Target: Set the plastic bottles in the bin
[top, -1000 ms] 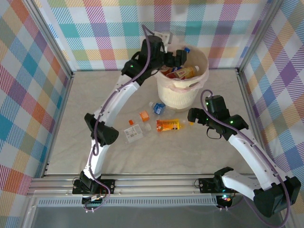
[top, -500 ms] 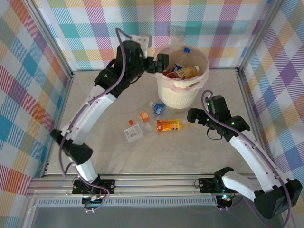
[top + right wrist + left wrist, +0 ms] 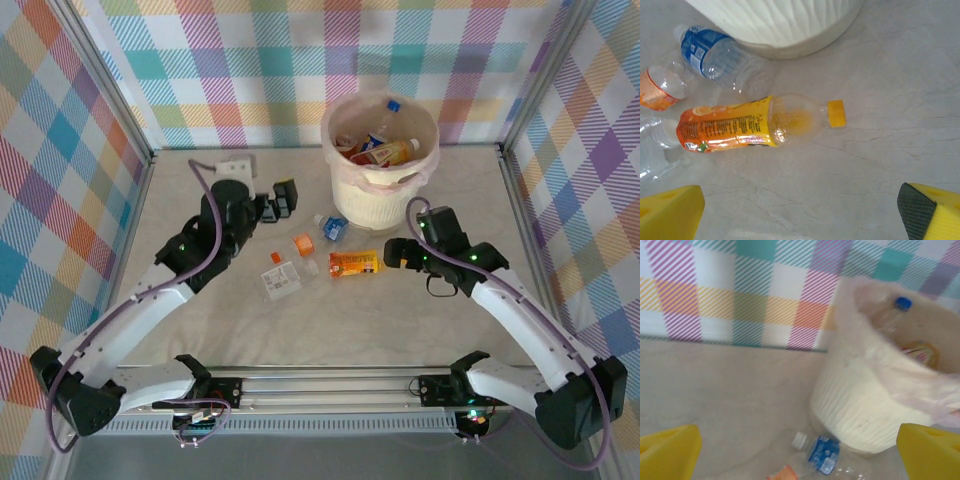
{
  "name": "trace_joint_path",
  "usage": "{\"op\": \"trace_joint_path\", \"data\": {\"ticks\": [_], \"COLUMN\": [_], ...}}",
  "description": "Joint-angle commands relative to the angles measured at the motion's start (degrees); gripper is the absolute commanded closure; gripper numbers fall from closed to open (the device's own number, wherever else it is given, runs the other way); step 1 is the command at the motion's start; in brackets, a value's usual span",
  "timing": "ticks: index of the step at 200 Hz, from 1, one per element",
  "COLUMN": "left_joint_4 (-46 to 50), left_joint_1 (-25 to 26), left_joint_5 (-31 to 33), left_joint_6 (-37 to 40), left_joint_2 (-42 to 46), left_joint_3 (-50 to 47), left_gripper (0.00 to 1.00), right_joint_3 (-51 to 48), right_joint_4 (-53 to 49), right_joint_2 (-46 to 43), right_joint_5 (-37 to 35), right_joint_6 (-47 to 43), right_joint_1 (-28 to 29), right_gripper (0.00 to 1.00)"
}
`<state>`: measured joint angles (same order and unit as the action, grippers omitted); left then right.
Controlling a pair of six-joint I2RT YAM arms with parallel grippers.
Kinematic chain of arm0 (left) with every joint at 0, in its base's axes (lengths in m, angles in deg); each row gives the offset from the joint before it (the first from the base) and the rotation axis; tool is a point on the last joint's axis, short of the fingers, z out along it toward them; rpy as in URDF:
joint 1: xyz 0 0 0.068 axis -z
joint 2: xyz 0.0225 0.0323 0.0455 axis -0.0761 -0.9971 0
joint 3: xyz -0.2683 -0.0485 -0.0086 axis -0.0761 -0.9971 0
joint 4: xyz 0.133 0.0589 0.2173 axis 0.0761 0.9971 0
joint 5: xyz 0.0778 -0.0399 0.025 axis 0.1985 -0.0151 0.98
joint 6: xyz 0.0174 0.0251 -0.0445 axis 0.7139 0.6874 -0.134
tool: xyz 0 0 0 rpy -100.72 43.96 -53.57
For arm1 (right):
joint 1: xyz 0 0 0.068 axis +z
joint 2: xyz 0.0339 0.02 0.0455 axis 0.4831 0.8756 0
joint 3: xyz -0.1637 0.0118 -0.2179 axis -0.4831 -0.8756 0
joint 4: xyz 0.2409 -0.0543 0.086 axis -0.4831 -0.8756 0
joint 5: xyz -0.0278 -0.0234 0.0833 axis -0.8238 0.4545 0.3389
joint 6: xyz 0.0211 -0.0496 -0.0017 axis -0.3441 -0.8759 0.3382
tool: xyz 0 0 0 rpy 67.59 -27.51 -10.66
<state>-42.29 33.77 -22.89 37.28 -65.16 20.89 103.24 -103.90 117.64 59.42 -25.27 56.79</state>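
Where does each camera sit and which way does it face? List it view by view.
Top external: above and behind the robot, looking down at the table; both arms, left gripper, right gripper.
Left wrist: low, facing the bin and plaid wall; yellow fingertips at the bottom corners.
Right wrist: looking down at the orange bottle; fingertips at the corners.
Shared: the blue bottle beside the bin, in all three.

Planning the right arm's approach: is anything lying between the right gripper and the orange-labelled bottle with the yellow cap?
Nothing: bare table separates the right gripper from the orange-labelled bottle, shown in the right wrist view.
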Motion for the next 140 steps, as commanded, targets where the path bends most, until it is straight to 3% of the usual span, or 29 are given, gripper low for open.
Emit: {"op": "trace_joint_path", "data": {"ticks": [1,65,140], "left_joint_4": [-1.5,0.5,5.9], "left_joint_1": [0.4,0.4,0.4], "left_joint_5": [5.9,10.4,13.5], "left_joint_6": [-5.9,-14.4,-17.3], "left_joint_2": [3.7,13.9,20.1], "left_joint_3": [-7.1,-23.1,-28.0], "left_gripper": [0.00,0.00,0.00], "right_joint_3": [-0.9,-1.4,3.0], "right_joint_4": [4.2,13.3,17.2], "right_joint_2": [2.4,12.4,22.7], "right_joint_5": [2.7,1.2,1.0], "right_joint_6": [-1.3,-9.6,-16.1], "right_joint_1": [1.9,11.3,12.9], "right_gripper": [0.00,0.00,0.00]}}
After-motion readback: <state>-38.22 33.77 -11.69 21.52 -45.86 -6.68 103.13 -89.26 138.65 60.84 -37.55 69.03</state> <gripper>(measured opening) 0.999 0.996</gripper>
